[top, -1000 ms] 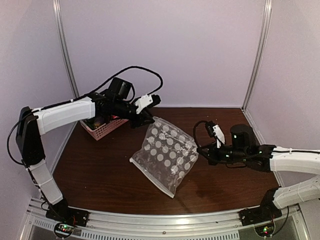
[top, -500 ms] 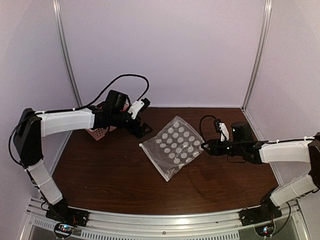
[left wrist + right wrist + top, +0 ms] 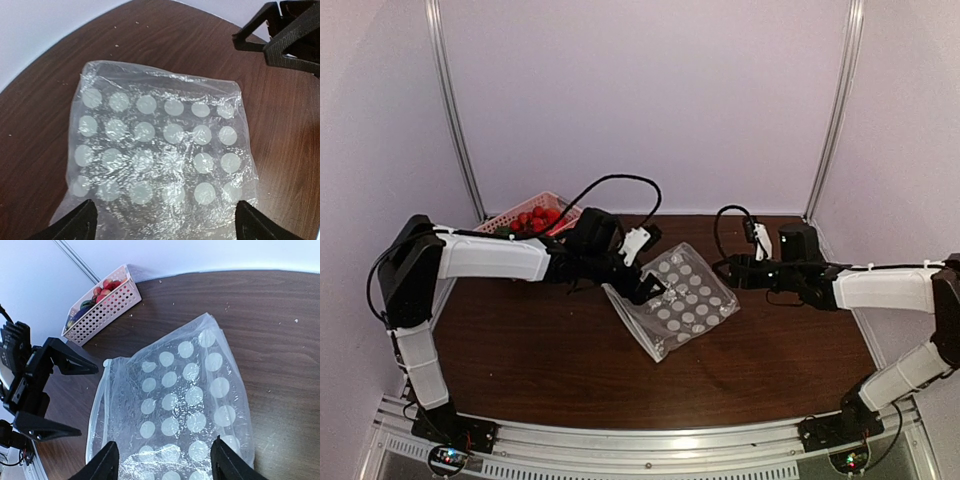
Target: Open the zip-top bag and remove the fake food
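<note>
The zip-top bag (image 3: 685, 305) lies flat near the middle of the desk (image 3: 540, 350). The left gripper (image 3: 165, 210) is spread wide at the bag's 10 o'clock edge; the right gripper (image 3: 167, 460) is only part open at its 2 o'clock corner; neither clasps the bag, and contact with the plastic is unclear. The fake food (image 3: 100, 291) sits in the pink basket (image 3: 107, 311) at the desk's 10 o'clock.

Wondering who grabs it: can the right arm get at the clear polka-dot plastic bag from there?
Probably yes: its open fingers sit right at the near edge of the flat clear polka-dot plastic bag, nothing between them.
</note>
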Available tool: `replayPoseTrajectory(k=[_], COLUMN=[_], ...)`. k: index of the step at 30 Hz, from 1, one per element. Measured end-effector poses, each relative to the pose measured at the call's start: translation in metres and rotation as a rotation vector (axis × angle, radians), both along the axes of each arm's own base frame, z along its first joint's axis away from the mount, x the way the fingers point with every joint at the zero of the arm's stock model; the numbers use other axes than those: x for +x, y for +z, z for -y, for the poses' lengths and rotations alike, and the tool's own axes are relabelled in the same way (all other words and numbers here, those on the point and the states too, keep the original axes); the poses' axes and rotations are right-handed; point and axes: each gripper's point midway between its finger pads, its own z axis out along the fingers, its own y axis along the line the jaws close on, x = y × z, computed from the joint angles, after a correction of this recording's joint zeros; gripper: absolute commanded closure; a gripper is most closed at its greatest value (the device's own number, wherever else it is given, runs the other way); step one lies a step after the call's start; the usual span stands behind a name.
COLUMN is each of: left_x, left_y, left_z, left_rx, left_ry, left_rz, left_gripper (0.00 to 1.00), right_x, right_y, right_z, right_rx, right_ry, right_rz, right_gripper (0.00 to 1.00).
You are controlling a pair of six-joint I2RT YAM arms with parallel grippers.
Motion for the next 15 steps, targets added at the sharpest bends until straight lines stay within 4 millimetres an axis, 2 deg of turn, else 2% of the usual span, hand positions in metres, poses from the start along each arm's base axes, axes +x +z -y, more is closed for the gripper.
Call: replayPoseTrajectory(k=[3, 5, 9, 15], left_x=[-0.007, -0.009, -0.011, -0.019], left_y=[-0.026, -0.041, -0.057, -0.086], left_z=[0.012, 0.012, 0.005, -0.011], left_rx=[0.028, 0.045, 0.069, 0.13], left_ry=[-0.015, -0.014, 0.001, 0.022], left_rz=[-0.037, -0.061, -0.086, -0.118], left_gripper=[0.02, 0.02, 0.03, 0.02], right_x=[0.004, 0.004, 0.003, -0.001], right_y=[-0.017, -0.033, -0.066, -0.096], right_z=[-0.015, -0.022, -0.028, -0.023], right_rx=[0.015, 0.016, 0.006, -0.008], right_ry=[0.034, 0.053, 0.067, 0.054], right_rz=[-0.045, -0.084, -0.16, -0.213], right_gripper=[0.39, 0.39, 0.4, 0.4])
